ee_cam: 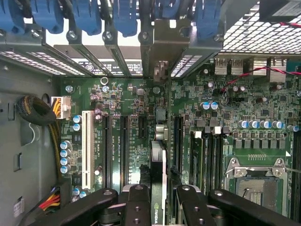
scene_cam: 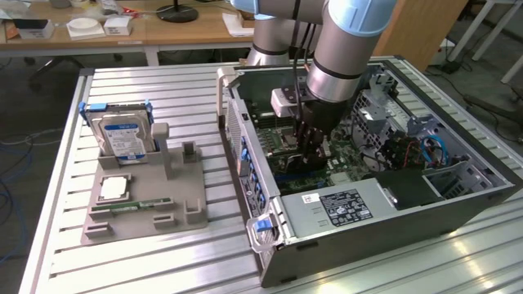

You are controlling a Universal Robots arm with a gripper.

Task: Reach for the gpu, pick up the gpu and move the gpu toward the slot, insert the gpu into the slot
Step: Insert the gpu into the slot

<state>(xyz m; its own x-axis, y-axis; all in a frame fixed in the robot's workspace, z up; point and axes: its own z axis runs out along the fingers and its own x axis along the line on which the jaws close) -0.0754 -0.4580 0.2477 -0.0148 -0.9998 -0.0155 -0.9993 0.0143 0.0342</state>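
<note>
**A:** Exterior view first. Where am I?

**B:** The arm reaches down into the open case (scene_cam: pixel 457 184), which lies on its side on the table (scene_cam: pixel 147 269). The gripper (scene_cam: pixel 313 160) hangs low over the motherboard (scene_cam: pixel 286 138), toward the case's near side. On the exterior view's left the holder (scene_cam: pixel 139 202) carries the hard drive (scene_cam: pixel 122 138) upright and the memory stick (scene_cam: pixel 131 207) lying flat, so I judge the spare parts are parked clear of the work.

**A:** And the gpu?

**B:** Wrist view. The gpu (ee_cam: pixel 158 188) stands on edge between my fingers (ee_cam: pixel 138 207), which are clamped on it from both flat sides. I judge that grip keeps the card square to the board.

**A:** Where does it sit against the slot?

**B:** Its edge runs in line with the long slots (ee_cam: pixel 124 146), its far end aimed at the bracket openings (ee_cam: pixel 160 52). I cannot tell whether it is seated.
</note>
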